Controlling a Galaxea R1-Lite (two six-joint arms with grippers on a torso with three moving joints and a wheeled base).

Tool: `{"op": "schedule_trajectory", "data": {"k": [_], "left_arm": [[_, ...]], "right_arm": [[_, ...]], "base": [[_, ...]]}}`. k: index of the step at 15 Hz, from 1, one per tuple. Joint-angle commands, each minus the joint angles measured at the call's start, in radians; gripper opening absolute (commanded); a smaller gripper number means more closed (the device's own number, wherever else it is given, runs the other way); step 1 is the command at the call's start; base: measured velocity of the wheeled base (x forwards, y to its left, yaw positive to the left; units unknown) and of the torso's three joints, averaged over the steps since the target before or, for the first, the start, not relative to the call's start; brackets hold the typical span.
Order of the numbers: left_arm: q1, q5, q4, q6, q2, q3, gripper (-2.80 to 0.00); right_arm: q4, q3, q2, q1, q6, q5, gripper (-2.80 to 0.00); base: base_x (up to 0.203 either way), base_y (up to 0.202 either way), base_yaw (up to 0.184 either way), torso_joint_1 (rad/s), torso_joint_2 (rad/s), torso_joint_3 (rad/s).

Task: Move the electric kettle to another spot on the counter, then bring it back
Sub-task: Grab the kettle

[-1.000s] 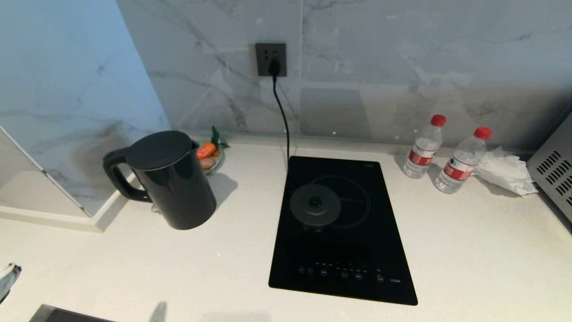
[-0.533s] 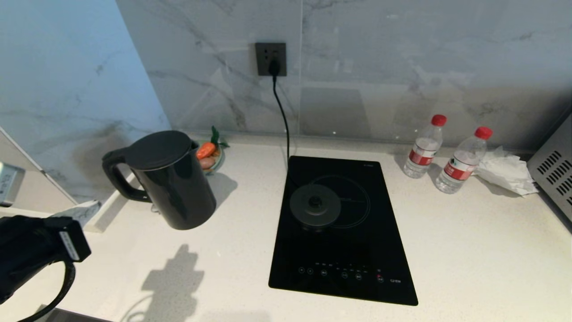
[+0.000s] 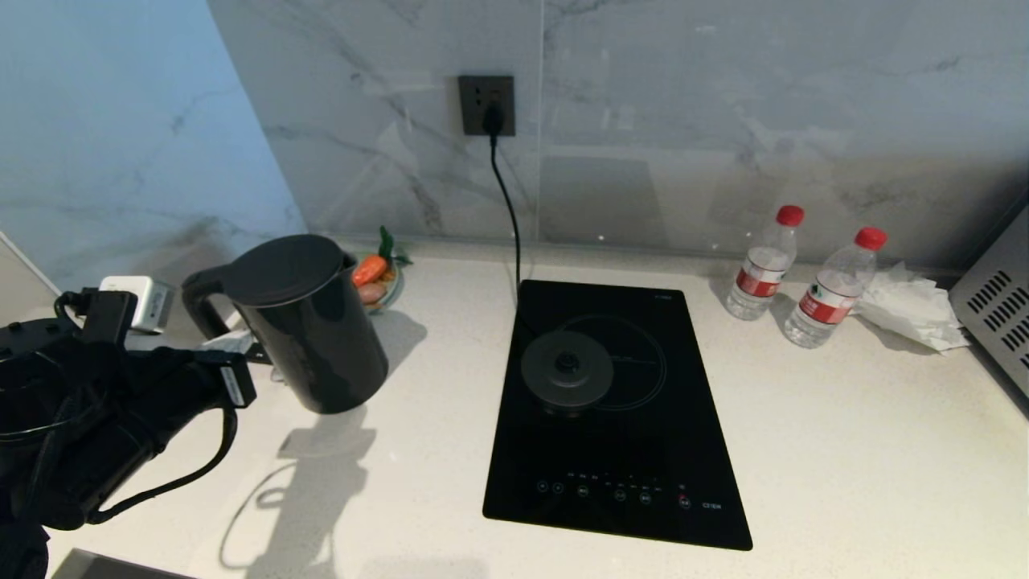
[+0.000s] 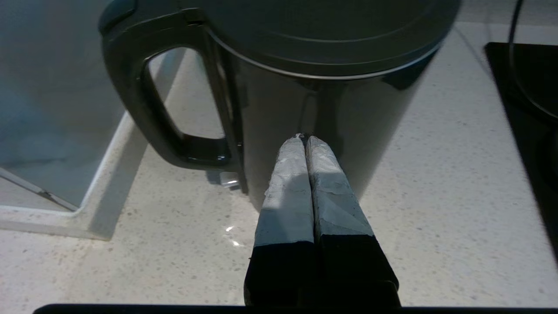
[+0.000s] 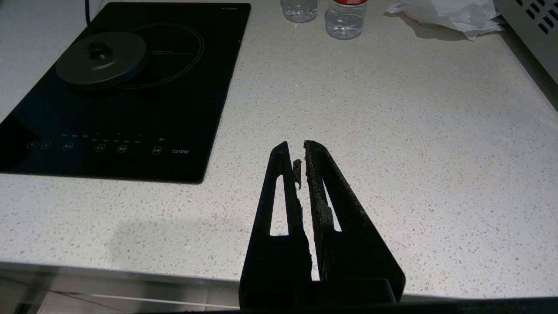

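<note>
The tall glossy black electric kettle [image 3: 321, 338] stands on the white speckled counter [image 3: 844, 450] at the back left, off its base, with its loop handle [image 3: 201, 305] toward the left wall. My left gripper [image 3: 241, 347] reaches in from the left, just beside the handle. In the left wrist view its grey-taped fingers [image 4: 287, 183] are pressed together, and the gripper [image 4: 305, 138] points at the kettle's body [image 4: 331, 100], with the handle [image 4: 130, 100] off to one side; nothing is held. My right gripper [image 5: 294, 146] hangs shut and empty over the counter [image 5: 392, 131] near its front edge.
A black glass cooktop [image 3: 619, 482] lies mid-counter with the round power base [image 3: 567, 370] on it, its cord running to the wall socket [image 3: 486, 104]. Two water bottles [image 3: 762, 265] [image 3: 832, 291], crumpled tissue [image 3: 908, 310] and a metal appliance [image 3: 997, 305] stand right. A small bowl [image 3: 378, 281] sits behind the kettle.
My left arm has come into view from the lower left and moved down toward the kettle's handle side. The kettle has not moved.
</note>
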Motion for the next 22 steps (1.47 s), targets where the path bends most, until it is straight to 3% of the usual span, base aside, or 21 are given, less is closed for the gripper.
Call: {"op": "schedule_trajectory", "data": {"k": [1, 4, 10, 11, 13, 18, 22], "left_arm": [[0.041, -0.002, -0.018, 0.018, 0.041, 0.011, -2.80], [0.113, -0.033, -0.020, 0.037, 0.047, -0.012, -2.80], [0.122, -0.043, -0.020, 0.071, 0.121, -0.095, -2.80], [0.129, -0.043, -0.022, 0.087, 0.134, -0.098, 0.00], [0.168, -0.053, -0.045, 0.095, 0.137, -0.092, 0.00], [0.321, -0.162, -0.117, 0.103, 0.165, -0.076, 0.00], [0.325, -0.192, -0.118, 0.103, 0.171, -0.070, 0.00]], "right_arm": [[-0.001, 0.001, 0.000, 0.000, 0.000, 0.000, -2.80], [-0.001, 0.000, 0.000, 0.001, 0.000, 0.000, -2.80], [-0.001, 0.001, 0.000, 0.000, 0.000, 0.000, -2.80], [-0.001, 0.001, 0.000, 0.000, 0.000, 0.000, -2.80], [-0.001, 0.000, 0.000, 0.001, 0.000, 0.000, -2.80], [-0.001, 0.000, 0.000, 0.001, 0.000, 0.000, -2.80], [-0.001, 0.001, 0.000, 0.000, 0.000, 0.000, -2.80]], "base": [[0.000, 0.000, 0.000, 0.000, 0.00, 0.000], [0.000, 0.000, 0.000, 0.000, 0.00, 0.000], [0.000, 0.000, 0.000, 0.000, 0.00, 0.000], [0.000, 0.000, 0.000, 0.000, 0.00, 0.000], [0.000, 0.000, 0.000, 0.000, 0.00, 0.000], [0.000, 0.000, 0.000, 0.000, 0.00, 0.000], [0.000, 0.000, 0.000, 0.000, 0.00, 0.000]]}}
